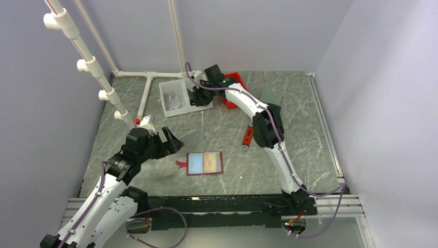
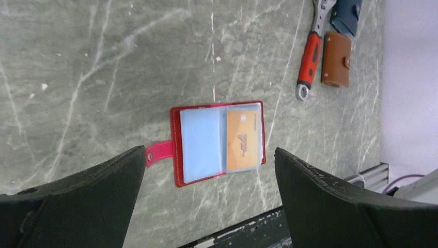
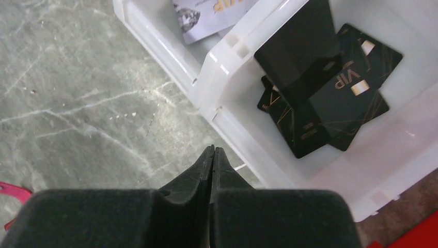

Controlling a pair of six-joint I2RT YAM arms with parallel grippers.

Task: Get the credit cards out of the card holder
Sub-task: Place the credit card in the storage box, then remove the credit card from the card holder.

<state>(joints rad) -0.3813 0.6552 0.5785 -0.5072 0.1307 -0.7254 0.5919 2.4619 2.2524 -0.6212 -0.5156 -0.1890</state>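
The red card holder lies open on the table, its strap tab pointing left. A tan-orange credit card sits in its right pocket; the left pocket looks pale blue. My left gripper hangs above and just left of the holder, open with nothing between its fingers. My right gripper is shut on nothing, over the near edge of a white tray. Several black credit cards lie in one tray compartment, and a pale card in the other.
A red-handled wrench lies right of the holder. A brown wallet and a blue wallet lie beside it. Behind the right arm are a red bin and a grey-green block. White pipes stand at back left.
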